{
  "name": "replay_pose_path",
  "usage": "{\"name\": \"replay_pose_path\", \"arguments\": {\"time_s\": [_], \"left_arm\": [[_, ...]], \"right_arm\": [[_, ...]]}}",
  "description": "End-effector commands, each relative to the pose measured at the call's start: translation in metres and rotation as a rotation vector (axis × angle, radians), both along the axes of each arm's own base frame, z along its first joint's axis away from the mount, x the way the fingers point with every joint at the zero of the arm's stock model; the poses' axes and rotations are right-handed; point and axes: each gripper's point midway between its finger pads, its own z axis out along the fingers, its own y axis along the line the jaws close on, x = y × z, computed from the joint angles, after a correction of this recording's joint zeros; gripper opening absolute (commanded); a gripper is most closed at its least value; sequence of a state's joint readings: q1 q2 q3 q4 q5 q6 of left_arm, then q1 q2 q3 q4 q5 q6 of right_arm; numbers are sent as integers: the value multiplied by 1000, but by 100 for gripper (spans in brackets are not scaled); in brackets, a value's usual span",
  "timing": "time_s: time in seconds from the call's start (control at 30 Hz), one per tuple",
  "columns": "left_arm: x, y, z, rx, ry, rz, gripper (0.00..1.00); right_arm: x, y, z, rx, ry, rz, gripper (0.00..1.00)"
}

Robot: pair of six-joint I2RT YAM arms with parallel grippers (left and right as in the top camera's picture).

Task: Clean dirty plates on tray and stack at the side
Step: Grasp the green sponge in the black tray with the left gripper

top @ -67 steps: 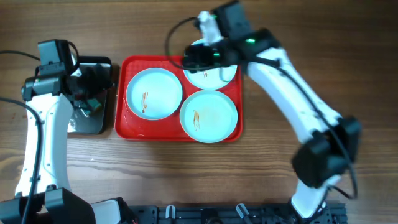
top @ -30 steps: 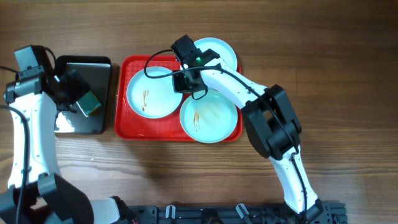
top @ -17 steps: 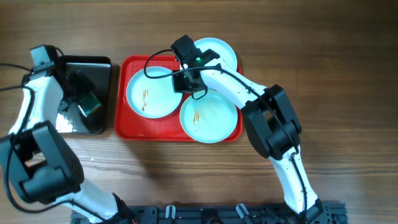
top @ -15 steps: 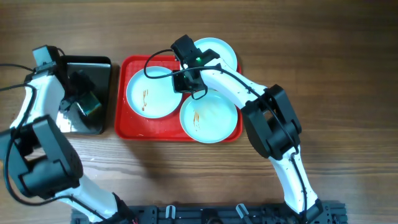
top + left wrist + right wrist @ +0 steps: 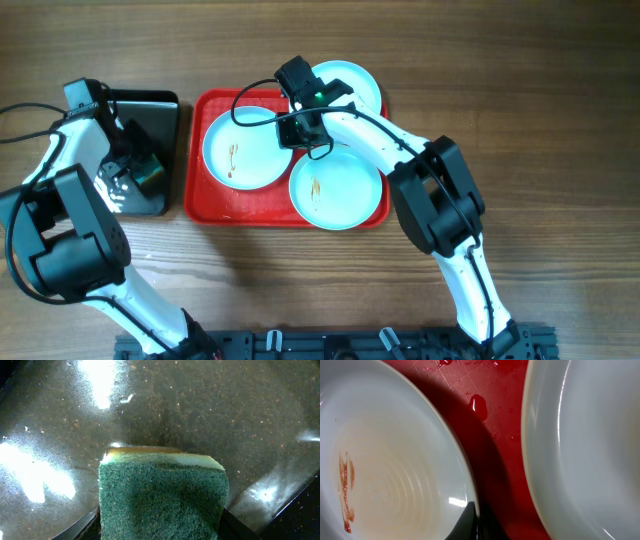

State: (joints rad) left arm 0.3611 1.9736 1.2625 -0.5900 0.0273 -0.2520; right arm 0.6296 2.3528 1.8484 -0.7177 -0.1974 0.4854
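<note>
- Left gripper (image 5: 160,529) is clamped on a green sponge (image 5: 162,492), with the wet black tray (image 5: 200,405) just below it.
- Right gripper (image 5: 300,128): it is shut. Its tip is at a smeared plate (image 5: 395,460)'s rim, with a second plate (image 5: 590,450) to its right and the red tray (image 5: 495,425) underneath.

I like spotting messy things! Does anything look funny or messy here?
Yes. Two plates on the red tray have brownish smears: the left plate and the front plate. The back plate sticks out over the tray's rim.
</note>
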Motion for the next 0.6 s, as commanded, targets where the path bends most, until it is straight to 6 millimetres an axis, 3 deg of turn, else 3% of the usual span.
{"name": "replay_pose_path", "arguments": {"time_s": [0.0, 0.13, 0.23, 0.57], "left_arm": [[2, -4, 2, -16, 3, -18, 58], [3, -4, 22, -10, 2, -34, 73], [4, -3, 28, 3, -3, -72, 74], [3, -5, 13, -3, 27, -100, 46]], "right_arm": [[-1, 0, -13, -25, 5, 15, 4], [-1, 0, -13, -25, 5, 15, 4], [-1, 0, -13, -25, 5, 15, 4], [-1, 0, -13, -25, 5, 15, 4]]}}
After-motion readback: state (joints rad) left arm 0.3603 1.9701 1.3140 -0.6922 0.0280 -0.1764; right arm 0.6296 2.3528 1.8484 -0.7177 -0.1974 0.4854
